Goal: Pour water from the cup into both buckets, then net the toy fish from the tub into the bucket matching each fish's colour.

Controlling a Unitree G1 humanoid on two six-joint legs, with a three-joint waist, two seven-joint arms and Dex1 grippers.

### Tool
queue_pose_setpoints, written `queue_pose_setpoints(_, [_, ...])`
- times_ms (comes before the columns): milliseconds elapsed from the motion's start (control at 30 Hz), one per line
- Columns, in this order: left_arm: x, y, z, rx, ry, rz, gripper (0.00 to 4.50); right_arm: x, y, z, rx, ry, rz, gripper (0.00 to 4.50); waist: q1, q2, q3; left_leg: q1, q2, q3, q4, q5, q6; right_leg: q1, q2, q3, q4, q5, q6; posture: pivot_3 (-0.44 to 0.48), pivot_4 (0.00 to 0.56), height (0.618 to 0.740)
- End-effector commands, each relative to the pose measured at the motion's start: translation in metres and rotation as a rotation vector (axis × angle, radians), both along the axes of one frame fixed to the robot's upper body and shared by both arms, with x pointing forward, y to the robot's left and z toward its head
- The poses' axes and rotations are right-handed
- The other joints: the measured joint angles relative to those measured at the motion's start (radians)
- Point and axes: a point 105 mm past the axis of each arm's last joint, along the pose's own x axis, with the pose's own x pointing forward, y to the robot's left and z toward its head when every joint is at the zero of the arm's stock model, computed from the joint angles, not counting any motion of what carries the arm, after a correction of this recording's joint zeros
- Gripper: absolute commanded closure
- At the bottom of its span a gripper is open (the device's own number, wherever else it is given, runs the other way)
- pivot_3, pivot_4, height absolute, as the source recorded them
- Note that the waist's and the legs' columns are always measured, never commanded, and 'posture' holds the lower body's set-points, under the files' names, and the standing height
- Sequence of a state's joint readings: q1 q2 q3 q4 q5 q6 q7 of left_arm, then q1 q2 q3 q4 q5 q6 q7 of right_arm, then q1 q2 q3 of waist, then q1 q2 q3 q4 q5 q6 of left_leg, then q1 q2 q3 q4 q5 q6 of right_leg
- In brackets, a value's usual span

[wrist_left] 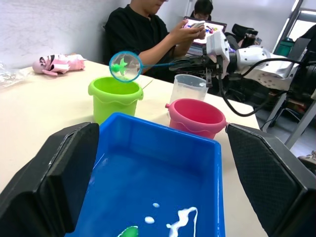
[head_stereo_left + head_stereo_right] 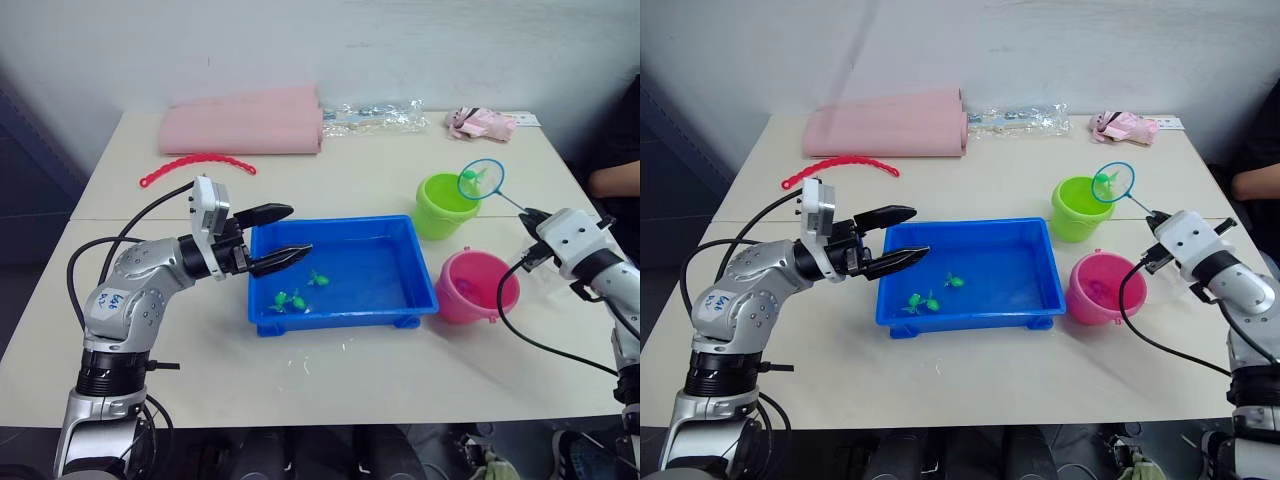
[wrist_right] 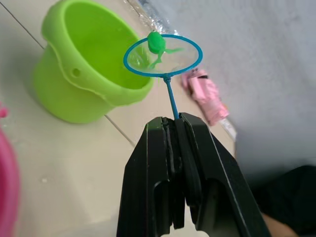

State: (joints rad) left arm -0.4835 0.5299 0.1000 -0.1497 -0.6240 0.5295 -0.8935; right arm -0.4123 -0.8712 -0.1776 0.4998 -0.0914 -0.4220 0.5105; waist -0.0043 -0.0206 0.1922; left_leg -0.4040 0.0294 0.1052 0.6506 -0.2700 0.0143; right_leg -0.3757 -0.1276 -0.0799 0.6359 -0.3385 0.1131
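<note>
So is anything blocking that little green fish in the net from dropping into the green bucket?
Nothing visible. The green fish sits in the net, held over the lime green bucket's open rim by the right claw.

Tub (image 2: 425, 275): blue plastic, glossy, smooth; wet sheen inside.
Green bucket (image 2: 440, 210), just beyond tub's far right corner: lime plastic, smooth, semi-gloss.
Pink bucket (image 2: 470, 295), right of tub: plastic, smooth, glossy rim.
Cup (image 1: 188, 88), behind pink bucket: clear plastic, faintly frosted.
Net (image 3: 163, 55): blue plastic hoop w/ fine sheer mesh, thin stem.
Fish (image 2: 318, 279) in tub: green plastic, shiny.
Left pincer (image 2: 285, 235): matt black, fine-textured pads.
Right pincer (image 3: 173, 129): black, smooth, slight sheen.
Tabletop (image 2: 350, 375): pale laminate, matt, smooth.
Pink roll (image 2: 245, 125) beyond tub: soft foam-like, matt.
</note>
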Motion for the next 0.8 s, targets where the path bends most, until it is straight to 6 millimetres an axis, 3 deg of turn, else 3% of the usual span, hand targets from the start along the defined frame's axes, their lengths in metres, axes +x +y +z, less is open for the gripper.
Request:
queue_pose_setpoints(33, [-0.006, -0.001, 0.009, -0.015, -0.037, -0.008, 0.05, -0.002, 0.004, 0.015, -0.143, -0.065, 0.026, 4.50, 0.000, 0.000, 0.000, 0.000, 0.000, 0.000, 0.000, 0.000, 0.000, 0.000, 0.000, 0.000, 0.000, 0.000, 0.000, 0.000, 0.150, 0.740])
queue_pose_setpoints(367, [-0.003, -0.003, 0.011, -0.011, -0.064, -0.007, 0.05, -0.002, 0.018, 0.026, -0.483, -0.125, 0.072, 4.50, 0.000, 0.000, 0.000, 0.000, 0.000, 0.000, 0.000, 0.000, 0.000, 0.000, 0.000, 0.000, 0.000, 0.000, 0.000, 0.000, 0.150, 0.740])
queue_pose_setpoints(533, [-0.003, -0.004, 0.012, -0.021, -0.063, -0.010, 0.05, -0.002, 0.018, 0.027, -0.573, -0.106, 0.079, 4.50, 0.000, 0.000, 0.000, 0.000, 0.000, 0.000, 0.000, 0.000, -0.001, 0.000, 0.000, 0.000, 0.000, 0.000, 0.000, 0.000, 0.150, 0.740])
queue_pose_setpoints(667, [-0.007, 0.009, 0.008, 0.024, -0.084, -0.005, 0.05, -0.008, 0.027, 0.057, -0.305, -0.211, 0.092, 4.50, 0.000, 0.000, 0.000, 0.000, 0.000, 0.000, 0.000, 0.000, -0.001, 0.000, 0.000, 0.000, 0.000, 0.000, 0.000, 0.000, 0.150, 0.740])
queue_pose_setpoints(800, [-0.021, 0.042, -0.003, 0.121, -0.121, -0.002, 0.05, -0.028, 0.060, 0.061, 0.043, -0.064, 0.342, 4.50, -0.004, 0.001, 0.000, 0.000, 0.002, 0.000, -0.001, 0.000, -0.001, 0.000, 0.003, 0.000, 0.001, 0.000, 0.000, 0.000, 0.150, 0.740])
